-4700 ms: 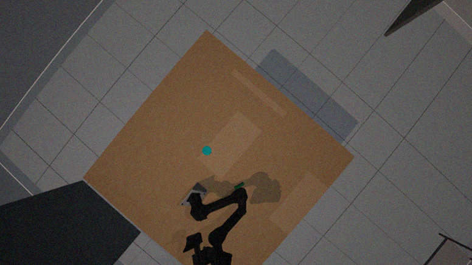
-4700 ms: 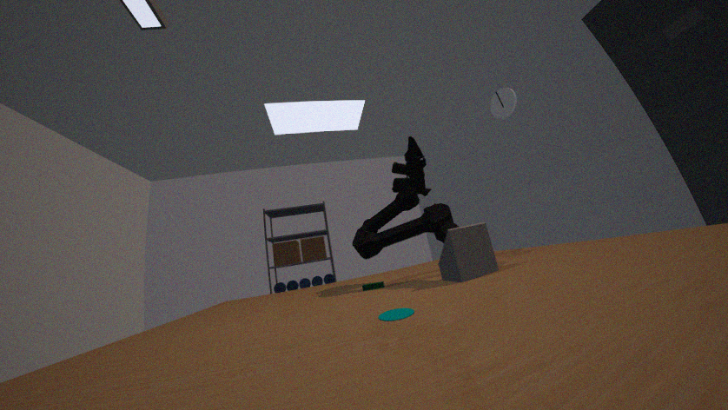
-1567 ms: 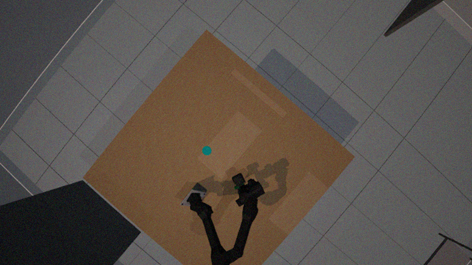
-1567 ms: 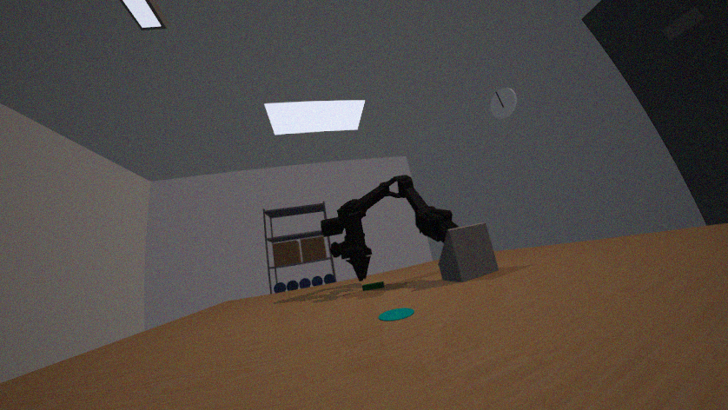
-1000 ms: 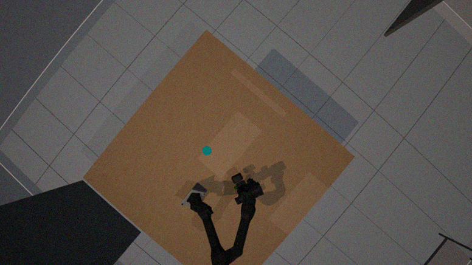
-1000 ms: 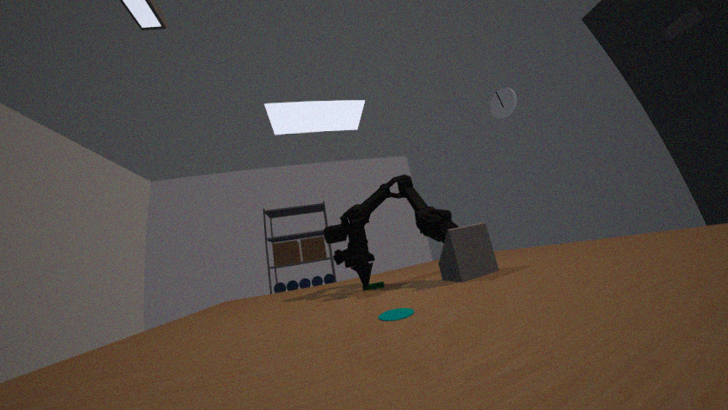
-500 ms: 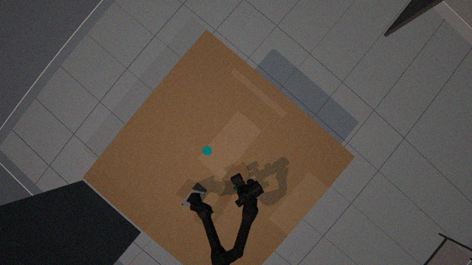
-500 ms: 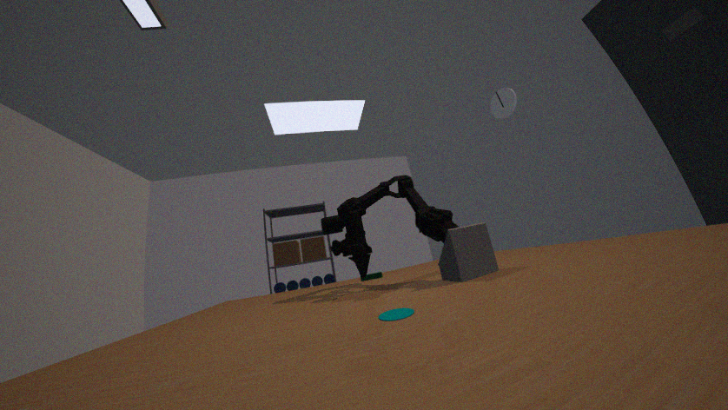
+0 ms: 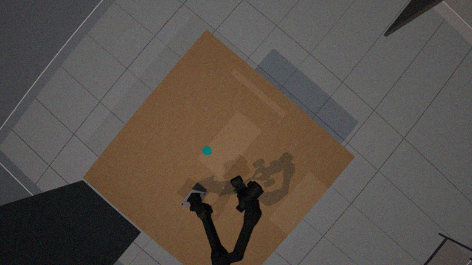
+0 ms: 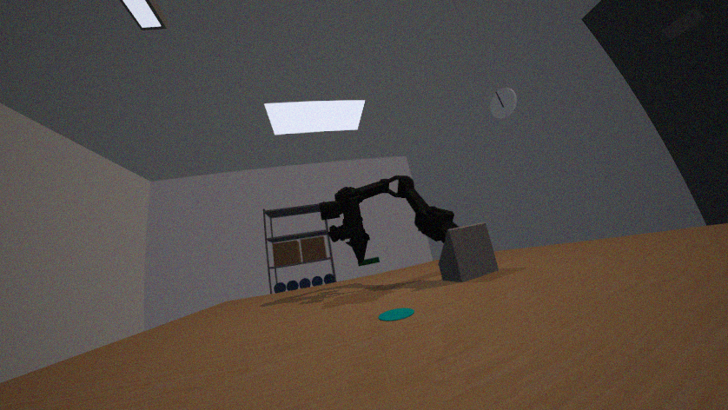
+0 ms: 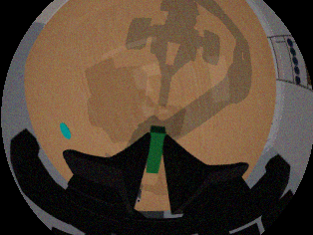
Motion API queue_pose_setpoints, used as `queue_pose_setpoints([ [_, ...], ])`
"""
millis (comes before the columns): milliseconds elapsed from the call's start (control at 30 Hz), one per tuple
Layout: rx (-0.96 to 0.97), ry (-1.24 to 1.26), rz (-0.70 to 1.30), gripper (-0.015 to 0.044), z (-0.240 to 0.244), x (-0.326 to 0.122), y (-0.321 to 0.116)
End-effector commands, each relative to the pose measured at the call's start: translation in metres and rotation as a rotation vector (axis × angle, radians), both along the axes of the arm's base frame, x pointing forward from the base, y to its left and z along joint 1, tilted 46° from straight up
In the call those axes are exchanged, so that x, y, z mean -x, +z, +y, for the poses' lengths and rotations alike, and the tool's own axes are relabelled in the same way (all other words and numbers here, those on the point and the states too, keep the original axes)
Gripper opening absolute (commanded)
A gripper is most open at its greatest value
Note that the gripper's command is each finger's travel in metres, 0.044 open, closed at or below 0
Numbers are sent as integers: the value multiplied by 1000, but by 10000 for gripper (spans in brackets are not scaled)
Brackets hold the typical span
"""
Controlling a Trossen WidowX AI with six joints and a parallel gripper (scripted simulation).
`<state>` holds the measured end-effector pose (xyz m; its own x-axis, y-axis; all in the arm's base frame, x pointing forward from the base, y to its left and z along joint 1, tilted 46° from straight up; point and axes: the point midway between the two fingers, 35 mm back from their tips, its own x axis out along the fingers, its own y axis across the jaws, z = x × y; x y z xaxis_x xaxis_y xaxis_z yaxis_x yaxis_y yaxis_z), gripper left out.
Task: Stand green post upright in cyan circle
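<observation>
The green post [image 10: 370, 261] [image 11: 155, 153] is held by one end between my fingertips and lies roughly level, above the table top. In the top view only a bit of the green post [image 9: 234, 191] shows beside the dark hand. My gripper [image 10: 360, 262] [image 11: 156, 136] is shut on the post and points downward. The cyan circle [image 9: 206, 150] [image 10: 396, 314] [image 11: 65, 130] lies flat on the table, apart from the gripper and to its left in the wrist view. Nothing stands on the circle.
The wooden table [image 9: 182, 104] [image 10: 560, 326] carries the arm's base. A grey wedge-shaped block [image 10: 471, 252] stands by the base in the exterior view. A dark shape [image 9: 59, 213] overlaps the table's lower left edge. A shelf [image 10: 298, 263] stands in the background.
</observation>
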<state>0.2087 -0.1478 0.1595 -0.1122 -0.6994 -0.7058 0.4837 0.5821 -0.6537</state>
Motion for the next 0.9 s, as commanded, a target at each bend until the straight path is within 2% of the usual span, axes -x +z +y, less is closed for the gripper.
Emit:
queue_pose_setpoints([
  [0,9,-1,-9,23,9,-2,13],
  [367,18,1,-6,23,25,1,30],
  [867,-10,142,118,23,50,-25,7],
])
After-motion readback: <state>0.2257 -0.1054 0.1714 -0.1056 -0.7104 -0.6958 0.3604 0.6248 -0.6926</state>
